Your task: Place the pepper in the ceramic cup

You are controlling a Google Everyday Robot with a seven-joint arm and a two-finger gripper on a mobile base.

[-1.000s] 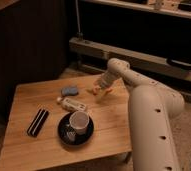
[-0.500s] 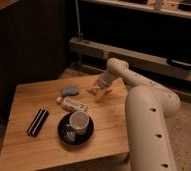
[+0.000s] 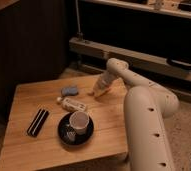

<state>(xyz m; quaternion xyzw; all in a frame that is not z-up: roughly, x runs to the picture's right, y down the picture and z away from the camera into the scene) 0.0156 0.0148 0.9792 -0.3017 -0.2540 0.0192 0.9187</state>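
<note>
The pepper (image 3: 101, 92) shows as a small orange shape on the table's far right part, partly covered by my gripper (image 3: 96, 92). The gripper reaches down from the white arm (image 3: 139, 105) and sits right on the pepper, low over the tabletop. Whether it holds the pepper I cannot tell. The ceramic cup (image 3: 79, 121), whitish with a pale inside, stands upright on a black round saucer (image 3: 64, 134) near the table's front, well left of and nearer than the gripper.
A blue-grey lump (image 3: 69, 90) lies left of the gripper and a white labelled tube (image 3: 73, 104) lies between it and the cup. A black flat bar (image 3: 37, 122) lies at the left. The wooden table (image 3: 24, 150) ends just right of the gripper; dark shelving stands behind.
The gripper stays low at the pepper, hardly moved. The arm's thick near segment has shifted slightly left. Nothing on the table has moved.
</note>
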